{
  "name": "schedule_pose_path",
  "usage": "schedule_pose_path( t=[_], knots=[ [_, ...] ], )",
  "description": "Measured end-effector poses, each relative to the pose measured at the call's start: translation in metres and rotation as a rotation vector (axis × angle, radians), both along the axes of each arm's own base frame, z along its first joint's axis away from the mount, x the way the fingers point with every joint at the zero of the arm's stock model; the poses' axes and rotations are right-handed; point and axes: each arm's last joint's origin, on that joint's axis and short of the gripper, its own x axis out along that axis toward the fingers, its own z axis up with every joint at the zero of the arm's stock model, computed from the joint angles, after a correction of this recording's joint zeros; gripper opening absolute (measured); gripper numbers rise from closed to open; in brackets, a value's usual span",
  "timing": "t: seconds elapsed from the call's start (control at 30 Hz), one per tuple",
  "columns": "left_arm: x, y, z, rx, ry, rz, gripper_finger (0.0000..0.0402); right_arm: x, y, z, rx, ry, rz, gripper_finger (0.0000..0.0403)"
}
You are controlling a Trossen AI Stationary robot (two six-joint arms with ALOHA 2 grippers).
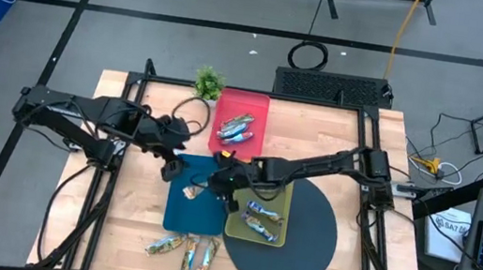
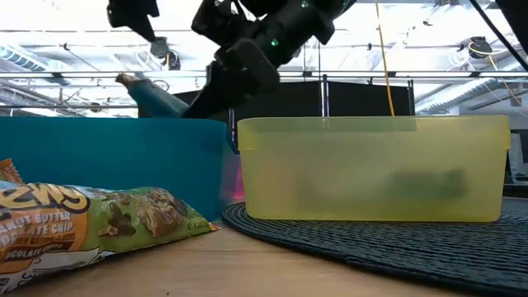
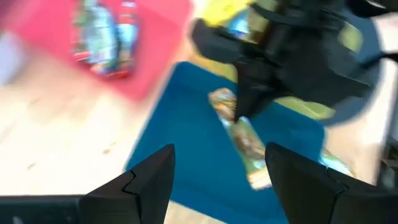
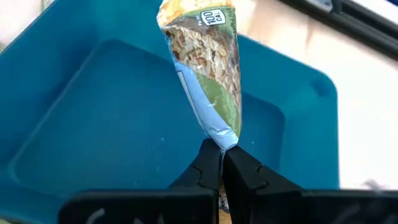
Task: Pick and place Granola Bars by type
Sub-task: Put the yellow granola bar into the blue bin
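Trays crowd the table's middle: a red tray point(image 1: 258, 109) toward the far edge holding several bars point(image 1: 234, 130), a blue tray point(image 1: 186, 205) at centre, and a yellow tray point(image 1: 279, 197) beside it on a dark round mat point(image 1: 312, 240), with bars point(image 1: 260, 220) inside. Three more bars point(image 1: 187, 252) lie on bare wood by the near edge. The right gripper point(image 4: 221, 163) hangs over the blue tray, pressed together on the end of a green bar point(image 4: 208, 68). The left gripper point(image 3: 217, 180), fingers spread, hovers near the blue tray's far left corner.
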Motion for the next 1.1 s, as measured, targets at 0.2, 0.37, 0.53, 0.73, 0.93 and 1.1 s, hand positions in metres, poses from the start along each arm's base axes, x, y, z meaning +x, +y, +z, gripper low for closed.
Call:
schedule_pose_path(
  t=[0.2, 0.37, 0.53, 0.73, 0.93, 1.1],
  knots=[
    [-0.019, 0.006, 0.002, 0.076, 0.067, 0.116, 0.0255, 0.005, -0.012, -0.015, 0.013, 0.015, -0.001, 0.0000],
    [-0.032, 0.008, 0.003, 0.103, 0.117, 0.111, 0.0255, 0.008, -0.019, -0.024, 0.025, 0.035, -0.007, 0.0000],
    [-0.044, 0.009, 0.009, 0.114, 0.094, 0.102, 0.0255, 0.009, -0.019, -0.035, 0.048, 0.071, -0.001, 0.0000],
    [-0.056, 0.011, 0.017, 0.128, 0.042, 0.092, 0.0255, 0.007, -0.016, -0.043, 0.084, 0.121, 0.005, 0.0022],
    [-0.064, 0.012, 0.020, 0.123, 0.019, 0.076, 0.0255, 0.008, -0.013, -0.038, 0.108, 0.095, -0.009, 0.0075],
    [-0.065, 0.005, 0.020, 0.026, 0.023, 0.009, 0.0255, 0.002, -0.009, -0.010, 0.135, 0.048, -0.023, 0.0113]
  ],
)
